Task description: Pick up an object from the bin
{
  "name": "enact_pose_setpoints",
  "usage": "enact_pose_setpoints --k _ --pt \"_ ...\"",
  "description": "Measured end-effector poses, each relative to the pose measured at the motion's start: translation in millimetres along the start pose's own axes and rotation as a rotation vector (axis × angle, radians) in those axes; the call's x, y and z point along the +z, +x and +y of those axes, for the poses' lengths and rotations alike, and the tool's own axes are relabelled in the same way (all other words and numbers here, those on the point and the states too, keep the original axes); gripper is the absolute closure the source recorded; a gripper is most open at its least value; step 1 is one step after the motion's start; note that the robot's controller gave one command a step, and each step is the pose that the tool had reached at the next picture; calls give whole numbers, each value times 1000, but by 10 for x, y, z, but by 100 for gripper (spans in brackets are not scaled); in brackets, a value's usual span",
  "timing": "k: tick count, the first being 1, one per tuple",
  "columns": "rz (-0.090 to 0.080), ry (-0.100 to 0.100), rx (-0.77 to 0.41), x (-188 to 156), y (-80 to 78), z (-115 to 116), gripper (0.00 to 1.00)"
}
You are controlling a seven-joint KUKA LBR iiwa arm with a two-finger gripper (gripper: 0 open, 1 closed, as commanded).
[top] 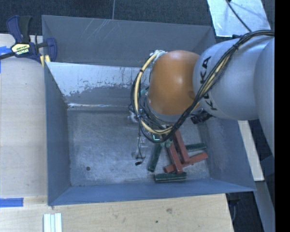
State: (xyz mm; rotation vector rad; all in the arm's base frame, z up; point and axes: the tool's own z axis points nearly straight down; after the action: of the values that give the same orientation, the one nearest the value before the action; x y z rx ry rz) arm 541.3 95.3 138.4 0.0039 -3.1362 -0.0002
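Note:
My gripper (139,153) hangs below the arm's wrist, low over the bin floor in the front middle. Just to its right lies a dark green bar (154,158), pointing towards the front wall. Beyond that bar sits a red-brown clamp-like piece (180,156) with crossed arms, partly under the wrist. A second dark green bar (170,177) lies flat along the front wall, below the red-brown piece. Nothing shows held in the gripper.
A thin green strip (197,146) sticks out to the right of the red-brown piece. The arm with its orange cover and cables overhangs the bin's right back part. The left half of the floor is bare scuffed metal.

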Motion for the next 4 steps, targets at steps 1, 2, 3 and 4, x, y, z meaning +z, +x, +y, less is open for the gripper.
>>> enact_pose_setpoints --k 1,2,3,4 --pt "-4 3 -113 704 -56 -1333 0" --pt "-9 0 -117 675 -71 -1279 100" --pt "-5 -1 -134 676 26 -1492 100" --pt "-5 0 -140 678 30 -1539 100"
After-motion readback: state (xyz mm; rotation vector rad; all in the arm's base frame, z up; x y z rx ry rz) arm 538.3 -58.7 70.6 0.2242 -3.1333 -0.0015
